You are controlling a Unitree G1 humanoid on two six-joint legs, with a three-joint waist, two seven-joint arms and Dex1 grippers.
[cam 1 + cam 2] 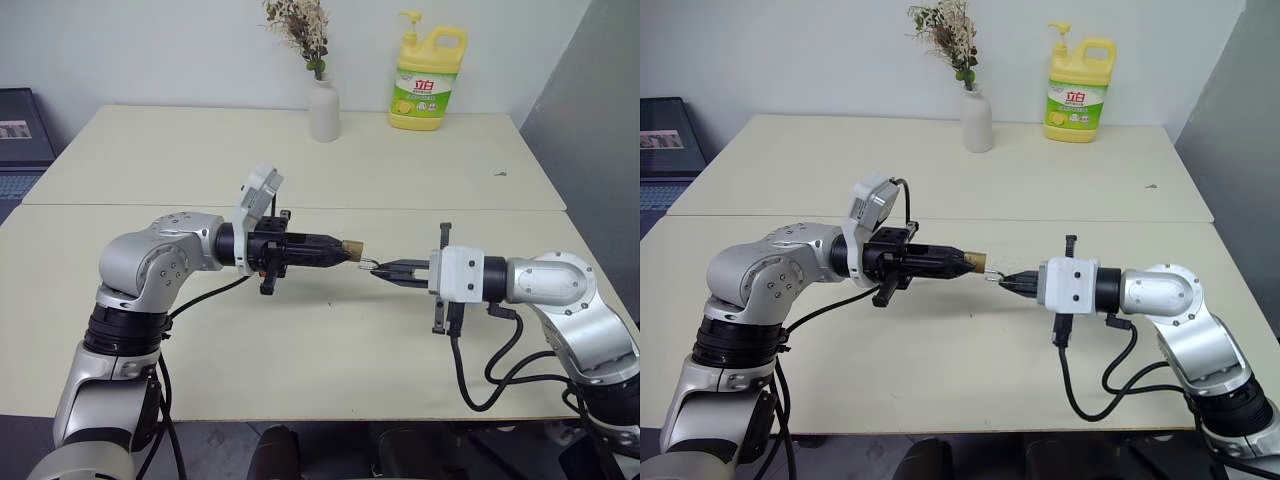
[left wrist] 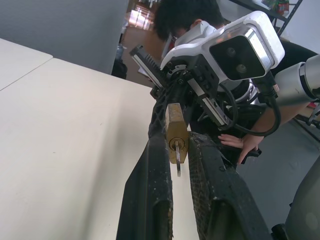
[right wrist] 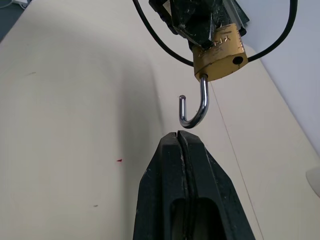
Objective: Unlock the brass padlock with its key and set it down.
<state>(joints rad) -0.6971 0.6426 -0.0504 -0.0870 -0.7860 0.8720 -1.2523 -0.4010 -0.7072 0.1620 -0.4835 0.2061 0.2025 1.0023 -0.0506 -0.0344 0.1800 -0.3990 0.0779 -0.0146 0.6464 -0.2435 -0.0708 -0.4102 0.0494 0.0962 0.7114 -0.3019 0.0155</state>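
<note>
My left gripper [image 1: 341,250] is held level above the table and is shut on the brass padlock [image 1: 351,246], gripping its small golden body at the fingertips. In the left wrist view, its key [image 2: 177,156] sticks out of the keyhole in the padlock's [image 2: 176,131] bottom face, between the two fingers. The silver shackle [image 3: 196,111] hangs open like a hook, one end free of the body. My right gripper [image 1: 382,269] points at it from the opposite side. It is shut with nothing between its fingers, and its tips sit just short of the shackle's bend.
A white vase [image 1: 323,108] with dried flowers and a yellow detergent bottle [image 1: 428,80] stand at the table's far edge. A dark device [image 1: 20,140] sits off the table's left. A person [image 2: 185,17] is behind my right arm, one hand [image 2: 241,143] near it.
</note>
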